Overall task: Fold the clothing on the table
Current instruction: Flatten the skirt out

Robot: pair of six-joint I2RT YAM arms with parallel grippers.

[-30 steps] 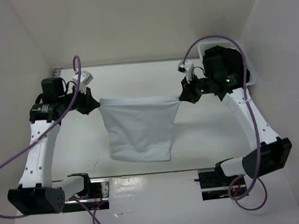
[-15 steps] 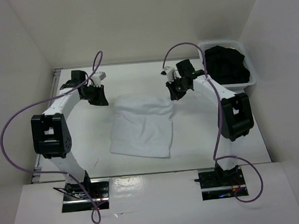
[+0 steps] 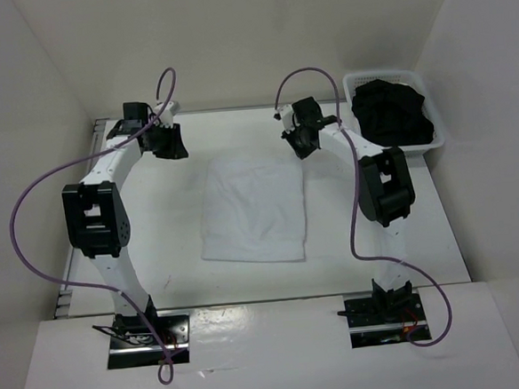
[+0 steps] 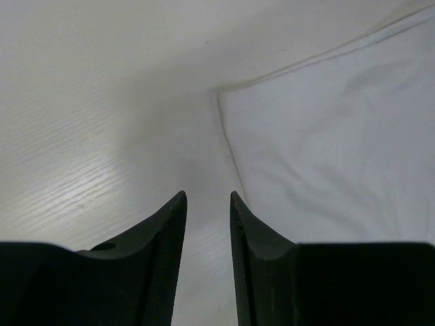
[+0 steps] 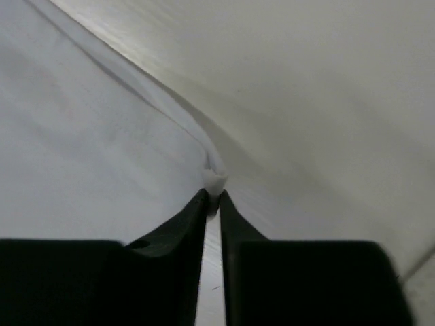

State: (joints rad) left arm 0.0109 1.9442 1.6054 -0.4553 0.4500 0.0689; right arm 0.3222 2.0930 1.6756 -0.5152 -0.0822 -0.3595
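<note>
Down flat on the table [image 3: 334, 238] now with the clothing [image 3: 253, 208], mid-scene, no longer strung in the air between the two grippers as a second ago. Reaching farther out than before with both arms. Spread on the left gripper [image 4: 206, 197], holding nothing, with the cloth's corner just ahead to the right. Nearly pressed together on the right gripper [image 5: 213, 193], a nub of hem at the fingertips [image 5: 194, 212]; cannot tell whether pinching or merely touching.

Flat on the table [image 3: 169, 245] lies the clothing [image 3: 253, 208] — black bundle [image 3: 392, 114] fills the basket [image 3: 381, 74].
</note>
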